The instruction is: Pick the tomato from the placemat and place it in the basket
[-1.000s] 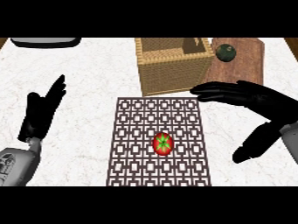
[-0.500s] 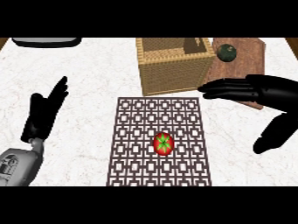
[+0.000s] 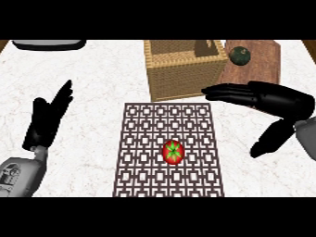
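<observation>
A red tomato with a green stem star lies on the dark lattice placemat, a little below its middle. Behind the mat stands a square woven basket with an open top. My right hand hovers open to the right of the mat, fingers stretched left toward the basket's near corner and thumb hanging down; it is up and to the right of the tomato and does not touch it. At the left of the counter my left hand rests open with its fingers up.
A wooden board with a dark round fruit on it lies right of the basket. A grey dish shows at the far left edge. The counter is white marble.
My right hand has moved a little back to the left, toward the mat. The tomato and my left hand have stayed where they were.
</observation>
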You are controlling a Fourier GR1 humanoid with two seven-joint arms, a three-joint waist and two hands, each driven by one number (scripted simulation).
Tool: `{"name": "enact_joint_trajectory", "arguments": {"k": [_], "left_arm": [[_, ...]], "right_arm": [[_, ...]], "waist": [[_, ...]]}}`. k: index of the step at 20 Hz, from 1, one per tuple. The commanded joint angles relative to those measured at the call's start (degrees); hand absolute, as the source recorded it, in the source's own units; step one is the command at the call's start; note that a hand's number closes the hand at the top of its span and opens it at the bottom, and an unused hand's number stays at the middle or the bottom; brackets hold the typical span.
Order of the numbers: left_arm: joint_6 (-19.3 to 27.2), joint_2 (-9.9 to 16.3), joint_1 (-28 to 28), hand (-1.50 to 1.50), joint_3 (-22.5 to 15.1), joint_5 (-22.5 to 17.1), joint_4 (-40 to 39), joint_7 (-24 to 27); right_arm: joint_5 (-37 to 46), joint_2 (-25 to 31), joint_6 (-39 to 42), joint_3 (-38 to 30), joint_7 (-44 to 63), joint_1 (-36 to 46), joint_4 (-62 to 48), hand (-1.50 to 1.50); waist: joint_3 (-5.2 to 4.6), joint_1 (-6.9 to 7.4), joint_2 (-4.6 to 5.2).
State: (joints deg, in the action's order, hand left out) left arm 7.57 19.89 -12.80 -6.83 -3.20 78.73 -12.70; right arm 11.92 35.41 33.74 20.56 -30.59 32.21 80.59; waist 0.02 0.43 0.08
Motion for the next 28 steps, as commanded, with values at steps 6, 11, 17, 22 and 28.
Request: {"name": "enact_joint_trajectory", "arguments": {"k": [6, 11, 17, 22, 28], "left_arm": [[-0.6, -3.18, -1.37, 0.0, 1.36, 2.78, -3.38, 1.33], [-2.1, -3.34, 0.36, 0.0, 2.25, 3.32, -2.45, 2.31], [-3.78, -2.72, 0.38, 0.0, 4.77, 3.52, -0.12, 0.35], [-3.99, -4.61, 0.35, 0.0, 5.28, 5.13, -2.23, 1.79], [-6.53, -3.67, 2.61, 0.0, 6.88, 5.28, 4.23, -2.04]], "right_arm": [[6.17, -8.71, -0.72, 1.53, 0.28, -1.62, -0.7, -1.5], [10.28, -11.68, -0.24, 2.36, -4.52, 0.97, -9.43, -1.5], [16.44, -15.56, -5.4, 3.82, -7.63, -3.48, -10.92, -1.5], [19.38, -22.31, -6.8, 3.04, -4.03, -0.47, -14.39, -1.5], [22.48, -22.65, -5.04, 1.04, -7.11, -1.37, -14.67, -1.5]], "waist": [[-0.03, -0.38, -0.07], [-0.02, -0.05, 0.03], [-0.01, -0.13, -0.03], [-0.02, -0.11, 0.0], [-0.01, -0.09, -0.09]]}}
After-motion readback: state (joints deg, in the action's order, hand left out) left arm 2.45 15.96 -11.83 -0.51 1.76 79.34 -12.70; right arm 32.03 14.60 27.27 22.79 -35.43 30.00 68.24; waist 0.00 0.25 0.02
